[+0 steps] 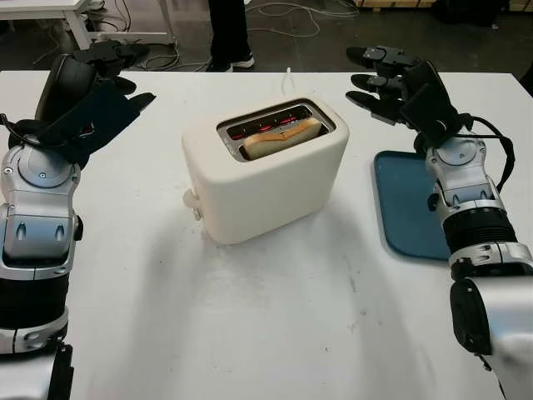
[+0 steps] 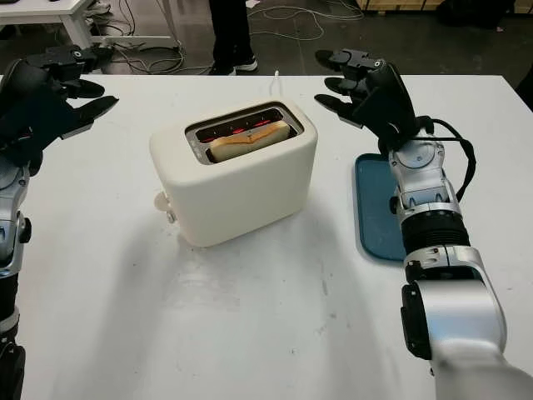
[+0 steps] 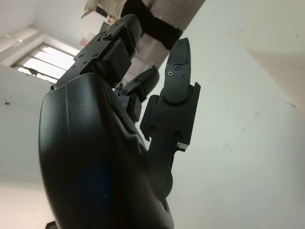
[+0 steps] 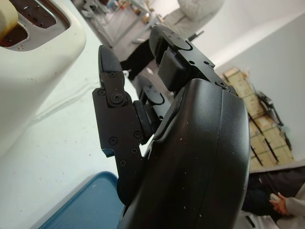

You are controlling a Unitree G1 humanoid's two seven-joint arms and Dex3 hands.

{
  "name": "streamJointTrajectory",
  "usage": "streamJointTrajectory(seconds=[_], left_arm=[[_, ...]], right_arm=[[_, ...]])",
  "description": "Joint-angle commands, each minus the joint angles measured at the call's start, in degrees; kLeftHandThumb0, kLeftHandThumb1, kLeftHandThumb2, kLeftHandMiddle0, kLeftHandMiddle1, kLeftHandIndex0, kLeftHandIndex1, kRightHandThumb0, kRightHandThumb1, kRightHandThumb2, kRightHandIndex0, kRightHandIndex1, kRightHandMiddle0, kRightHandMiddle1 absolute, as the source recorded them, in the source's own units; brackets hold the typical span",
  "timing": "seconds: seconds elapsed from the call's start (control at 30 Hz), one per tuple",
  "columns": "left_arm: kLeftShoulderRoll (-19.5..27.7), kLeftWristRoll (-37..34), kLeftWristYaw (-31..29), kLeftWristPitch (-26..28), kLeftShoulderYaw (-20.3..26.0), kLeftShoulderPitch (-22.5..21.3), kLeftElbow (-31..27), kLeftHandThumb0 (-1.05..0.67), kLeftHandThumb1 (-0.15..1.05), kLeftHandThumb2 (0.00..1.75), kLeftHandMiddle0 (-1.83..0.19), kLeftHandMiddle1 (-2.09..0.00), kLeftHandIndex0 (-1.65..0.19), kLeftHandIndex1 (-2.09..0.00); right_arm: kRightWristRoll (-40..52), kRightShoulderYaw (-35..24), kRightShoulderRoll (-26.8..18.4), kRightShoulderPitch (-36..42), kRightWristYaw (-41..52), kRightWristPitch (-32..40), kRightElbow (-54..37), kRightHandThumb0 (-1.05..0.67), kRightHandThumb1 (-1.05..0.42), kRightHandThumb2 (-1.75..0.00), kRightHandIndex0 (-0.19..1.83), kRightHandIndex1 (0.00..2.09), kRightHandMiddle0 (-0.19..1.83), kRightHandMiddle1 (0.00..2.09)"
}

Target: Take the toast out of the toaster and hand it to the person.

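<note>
white table [image 1: 275, 325], cream toaster [image 1: 266, 179], cables on dark floor [image 1: 283, 17]

Bright, even light falls from overhead on the white table [image 1: 250, 333], which shows little glare. The toaster [image 1: 265, 171] throws a soft shadow toward the near edge. The floor behind is dim. Head views are crisp. In the left wrist view a window [image 3: 45, 64] blows out white, and the hand [image 3: 105, 157] is dark.
</note>
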Motion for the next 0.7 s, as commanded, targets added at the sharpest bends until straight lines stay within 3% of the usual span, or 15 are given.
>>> streamJointTrajectory(seconds=[0.0,0.2,0.67], left_arm=[[0.04,-0.26,-0.08,-1.09,0.18,0.51,0.53,-0.32,0.92,0.18,-0.40,-0.73,-0.62,-0.02],[0.08,0.17,-0.20,0.20,-0.10,-0.13,0.06,-0.32,0.92,0.18,-0.38,-0.74,-0.62,-0.02],[0.17,-0.01,-0.36,-2.71,-0.12,-0.44,2.31,-0.34,0.92,0.16,-0.40,-0.79,-0.65,-0.04]], right_arm=[[0.61,-0.33,0.06,0.44,0.03,-1.33,-0.48,-0.30,-0.92,-0.11,0.67,0.00,0.64,0.00],[0.21,-0.01,-0.04,-0.08,0.11,-1.18,-0.08,-0.32,-0.92,-0.11,0.68,0.01,0.64,0.00],[-0.03,0.35,-0.09,-0.08,0.06,-0.35,-0.48,-0.34,-0.92,-0.10,0.68,0.00,0.64,0.00]])
